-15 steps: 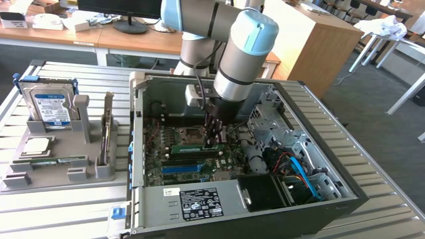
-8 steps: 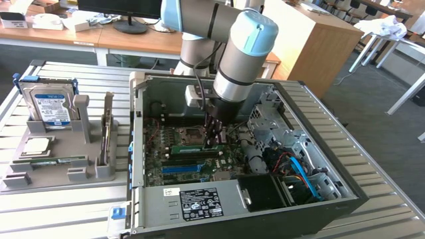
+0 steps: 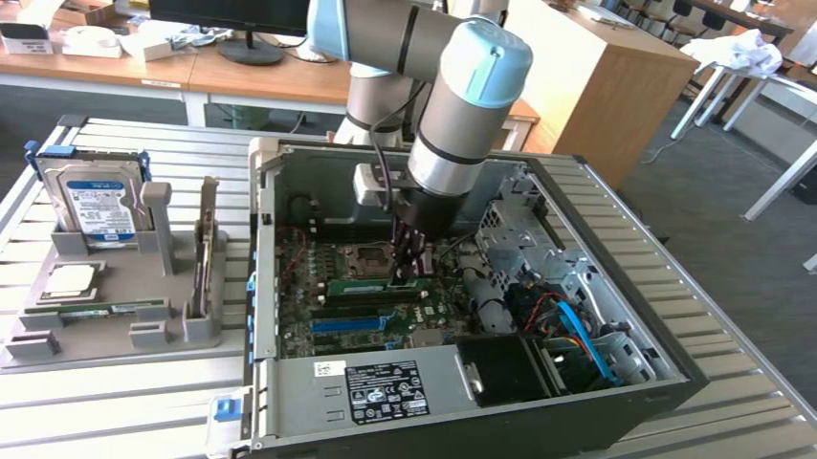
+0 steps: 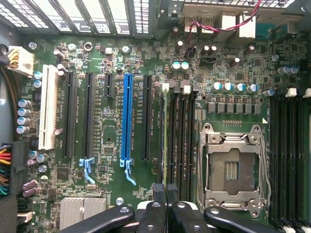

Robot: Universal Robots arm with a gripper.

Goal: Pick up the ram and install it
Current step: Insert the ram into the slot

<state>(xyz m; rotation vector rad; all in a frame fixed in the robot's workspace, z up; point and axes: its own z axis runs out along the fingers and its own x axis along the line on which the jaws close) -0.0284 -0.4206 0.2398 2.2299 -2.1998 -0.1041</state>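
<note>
The ram [image 3: 381, 285] is a thin green stick standing on edge in a memory slot of the motherboard [image 3: 335, 304] inside the open computer case. In the wrist view the ram [image 4: 165, 131] shows edge-on as a narrow strip between the black slots, beside the empty processor socket [image 4: 233, 167]. My gripper [image 3: 411, 270] reaches straight down into the case at one end of the stick. Its black fingers [image 4: 158, 196] are pressed together, with the ram's top edge running in between them. The gripper [image 4: 166, 190] is shut on the ram.
A grey holder [image 3: 77, 339] to the exterior view's left of the case carries a blue-labelled hard drive [image 3: 96, 206], a silver processor chip [image 3: 71, 279], a second green stick [image 3: 102, 309] lying flat and a thin upright board [image 3: 206, 239]. Case walls [image 3: 638, 287] and cables [image 3: 568, 320] crowd the motherboard.
</note>
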